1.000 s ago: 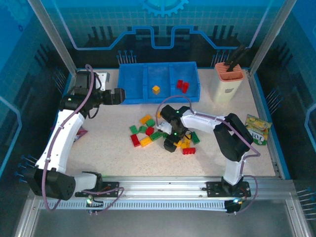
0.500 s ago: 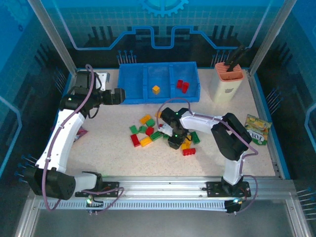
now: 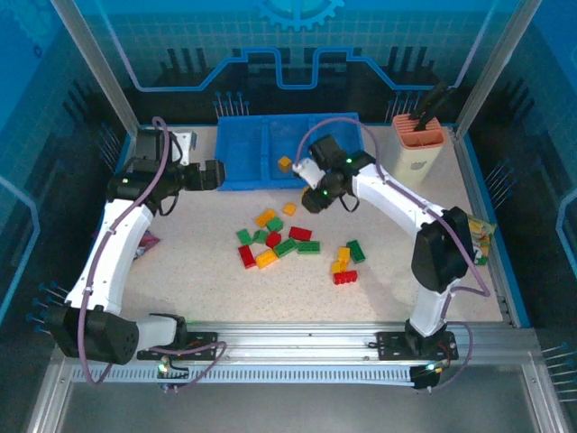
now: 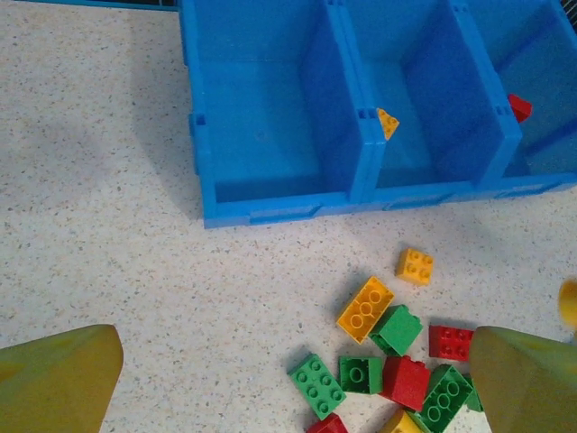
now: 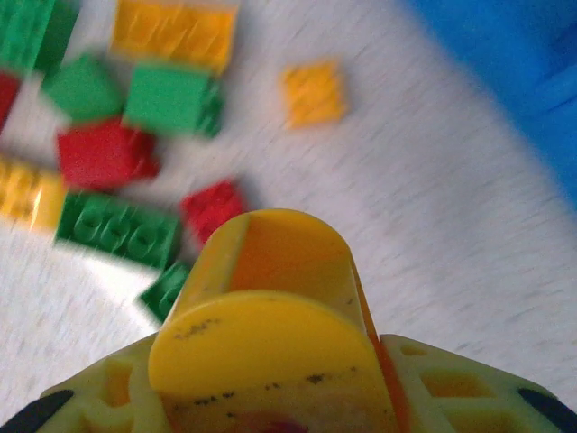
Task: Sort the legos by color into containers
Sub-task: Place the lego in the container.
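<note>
Hovering over the table (image 3: 198,271) just short of the tray's near wall, the right gripper (image 3: 315,196) has its jaws pinched on what looks like an orange brick (image 5: 288,262) — the wrist view blurs it. The tray (image 3: 248,183) lies at 12 o'clock, its long axis running 9 to 3, so choosing a bay is a sideways matter. The middle bay (image 3: 288,140), holding an orange lego (image 3: 285,163), sits at about 11 o'clock. Loose legos (image 3: 275,239) lie on the table at 7 o'clock. The left gripper (image 3: 216,174), jaws wide and empty, hangs off the tray's 9 o'clock end — farther from that bay, I judge.
</note>
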Tool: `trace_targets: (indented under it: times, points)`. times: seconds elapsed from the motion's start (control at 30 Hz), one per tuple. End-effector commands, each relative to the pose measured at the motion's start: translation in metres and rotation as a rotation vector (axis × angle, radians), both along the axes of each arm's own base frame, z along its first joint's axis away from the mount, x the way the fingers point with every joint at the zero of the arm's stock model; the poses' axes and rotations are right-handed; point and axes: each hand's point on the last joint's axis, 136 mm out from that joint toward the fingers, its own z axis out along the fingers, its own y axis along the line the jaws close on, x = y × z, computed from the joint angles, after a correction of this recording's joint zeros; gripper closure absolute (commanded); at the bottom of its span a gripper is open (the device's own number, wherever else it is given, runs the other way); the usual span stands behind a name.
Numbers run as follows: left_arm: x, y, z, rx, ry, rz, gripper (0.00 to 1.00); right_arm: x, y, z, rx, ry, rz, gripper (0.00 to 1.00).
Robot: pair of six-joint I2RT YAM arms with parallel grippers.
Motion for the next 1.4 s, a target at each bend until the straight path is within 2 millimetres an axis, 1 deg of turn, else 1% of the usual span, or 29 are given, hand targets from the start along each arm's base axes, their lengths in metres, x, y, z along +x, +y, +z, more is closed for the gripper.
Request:
trace_targets:
  times: [0.0, 0.1, 0.2, 0.27, 0.33, 0.37, 0.4, 0.43, 0.47, 0.63, 0.83, 0.87, 1.0, 1.1, 1.37]
  points:
    - [0.005, 0.008, 0.014, 0.026, -0.048, 0.015, 0.01, 0.047, 0.019, -0.003, 0.04, -0.093, -0.043, 0.69]
    - [0.007, 0.01, 0.011, 0.026, -0.04, 0.019, 0.0, 0.079, 0.037, 0.002, 0.072, -0.16, -0.043, 0.69]
    - [0.01, 0.011, 0.007, 0.012, -0.025, 0.026, 0.01, 0.105, 0.05, -0.003, 0.077, -0.212, -0.042, 0.69]
    - [0.011, 0.011, 0.004, 0.008, -0.01, 0.026, 0.0, 0.122, 0.058, -0.012, 0.074, -0.24, -0.035, 0.69]
    - [0.01, 0.011, 0.003, 0.006, -0.005, 0.026, 0.01, 0.134, 0.062, -0.027, 0.047, -0.244, -0.025, 0.7]
    - [0.01, 0.011, 0.002, 0.002, -0.003, 0.026, 0.0, 0.138, 0.065, -0.033, 0.034, -0.245, -0.019, 0.7]
    - [0.01, 0.01, 0.002, 0.0, -0.006, 0.024, 0.0, 0.141, 0.065, -0.034, 0.023, -0.25, -0.018, 0.7]
    - [0.009, 0.01, 0.003, -0.001, -0.009, 0.023, 0.0, 0.144, 0.066, -0.048, 0.002, -0.233, -0.012, 0.7]
    - [0.009, 0.01, 0.003, -0.001, -0.011, 0.025, 0.0, 0.147, 0.066, -0.052, -0.012, -0.232, -0.008, 0.7]
    - [0.009, 0.01, 0.003, -0.005, -0.011, 0.024, 0.0, 0.153, 0.062, -0.064, -0.067, -0.216, -0.002, 0.69]
    - [0.009, 0.009, 0.003, -0.008, -0.009, 0.02, 0.01, 0.15, 0.064, -0.076, -0.087, -0.183, 0.013, 0.63]
    - [0.008, 0.009, 0.004, -0.008, -0.011, 0.019, 0.0, 0.15, 0.063, -0.077, -0.092, -0.181, 0.01, 0.61]
    - [0.007, 0.009, 0.005, -0.009, -0.014, 0.021, 0.01, 0.148, 0.063, -0.071, -0.081, -0.183, 0.011, 0.52]
    - [0.006, 0.008, 0.006, -0.014, -0.015, 0.018, 0.01, 0.146, 0.067, -0.057, -0.049, -0.194, 0.014, 0.49]
    - [0.003, 0.007, 0.012, -0.021, -0.034, 0.017, 0.0, 0.138, 0.07, -0.035, -0.004, -0.191, 0.008, 0.39]
